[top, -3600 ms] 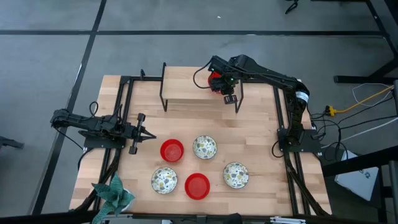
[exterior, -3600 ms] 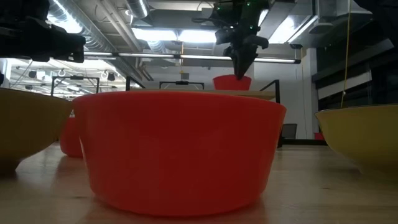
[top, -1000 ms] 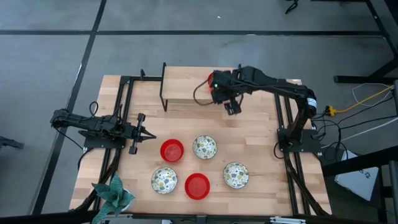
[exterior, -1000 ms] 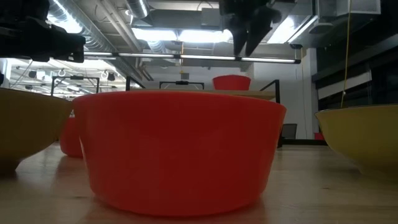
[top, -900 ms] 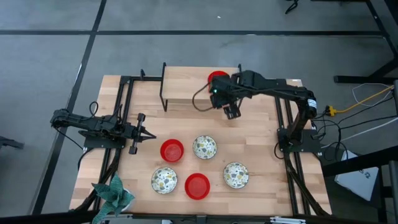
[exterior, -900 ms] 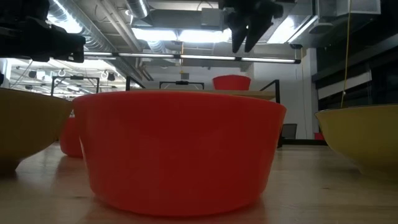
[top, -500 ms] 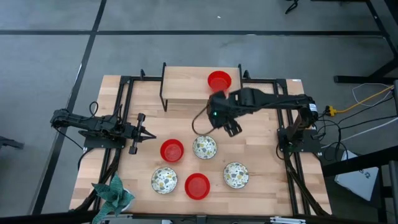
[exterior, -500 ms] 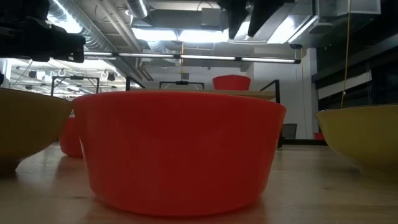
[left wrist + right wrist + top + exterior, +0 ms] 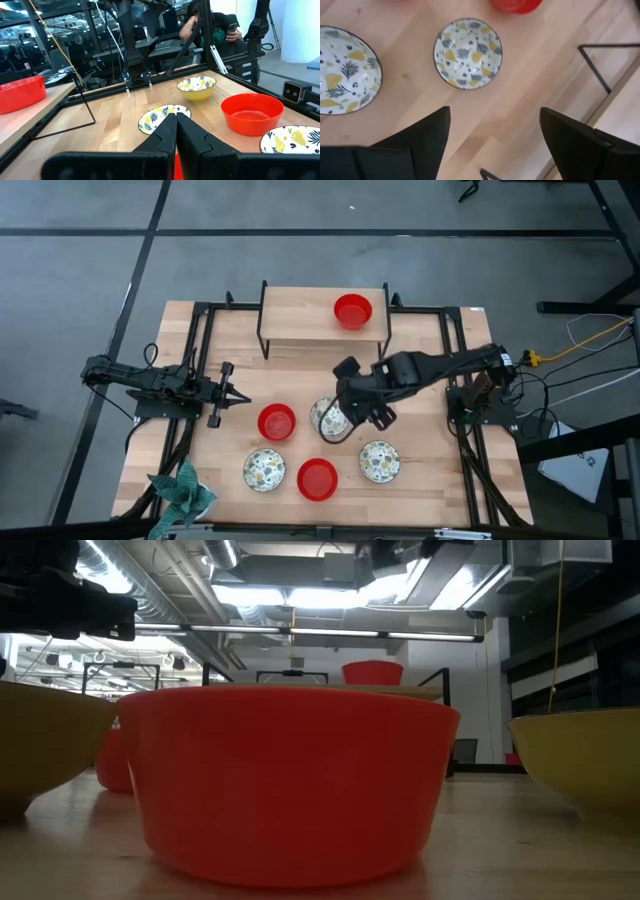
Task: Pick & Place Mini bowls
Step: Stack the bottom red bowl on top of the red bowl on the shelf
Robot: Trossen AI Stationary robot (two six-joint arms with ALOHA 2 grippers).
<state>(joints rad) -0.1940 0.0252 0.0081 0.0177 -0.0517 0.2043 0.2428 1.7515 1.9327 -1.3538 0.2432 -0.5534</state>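
A red mini bowl (image 9: 352, 311) stands on the raised wooden shelf (image 9: 300, 320) at the far side. On the table stand two more red bowls (image 9: 277, 421) (image 9: 317, 479) and three floral ones (image 9: 325, 420) (image 9: 264, 469) (image 9: 380, 461). My right gripper (image 9: 350, 416) (image 9: 495, 135) hangs open above the middle floral bowl (image 9: 467, 53), tilted down, touching nothing. My left gripper (image 9: 238, 395) (image 9: 175, 131) waits shut and level at the table's left, short of the red bowl.
A teal leafy object (image 9: 182, 490) lies at the near left corner. Black shelf legs (image 9: 600, 65) stand just beyond the bowls, and black frame rails (image 9: 200, 360) run along both table sides. A person (image 9: 200, 22) sits beyond the table.
My right gripper has swung from over the shelf toward the table's near edge, staying high and opening wider, and now hangs above the middle floral bowl. The red bowl stays on the shelf where it was.
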